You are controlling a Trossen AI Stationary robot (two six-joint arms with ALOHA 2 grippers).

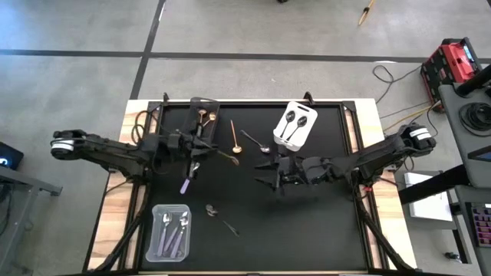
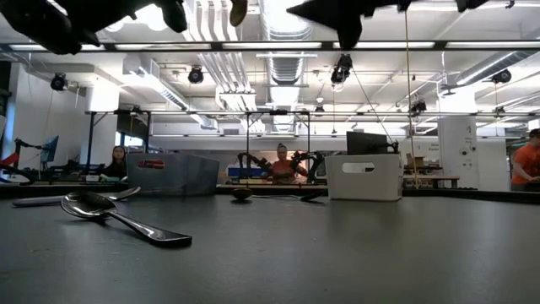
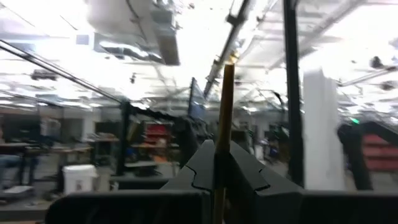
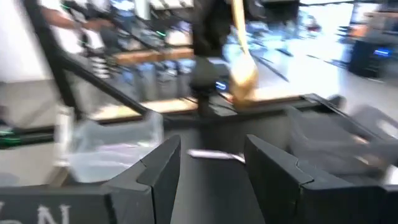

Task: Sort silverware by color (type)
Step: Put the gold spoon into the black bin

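Note:
My left gripper [image 3: 219, 152] is left of the table's middle [image 1: 213, 150], raised and shut on a gold spoon [image 4: 241, 78]. My right gripper [image 1: 270, 175] hovers right of the middle, open [image 4: 211, 155], with nothing between its fingers. Loose silverware lies flat on the black mat: a gold spoon [image 1: 234, 138], silver spoons and a lilac-handled spoon [image 1: 188, 180]. Gold spoons lie in the dark bin [image 1: 204, 115], dark spoons in the white bin [image 1: 296, 125], and lilac-handled spoons in the clear bin [image 1: 170, 231]. My left gripper pinches the gold spoon's handle [image 3: 221, 140] between its two shut fingers. The handle's free end [image 3: 229, 68] sticks out past the fingertips. In the right wrist view the bowl [image 4: 242, 81] hangs beside the gripper. The spoon is lifted clear of the table.
The mat [image 1: 322, 222] has bare room at its near right. Cables run along the table's left and right sides. The wooden table edge [image 1: 111, 215] borders the mat. People sit at desks in the room beyond [image 2: 283, 160].

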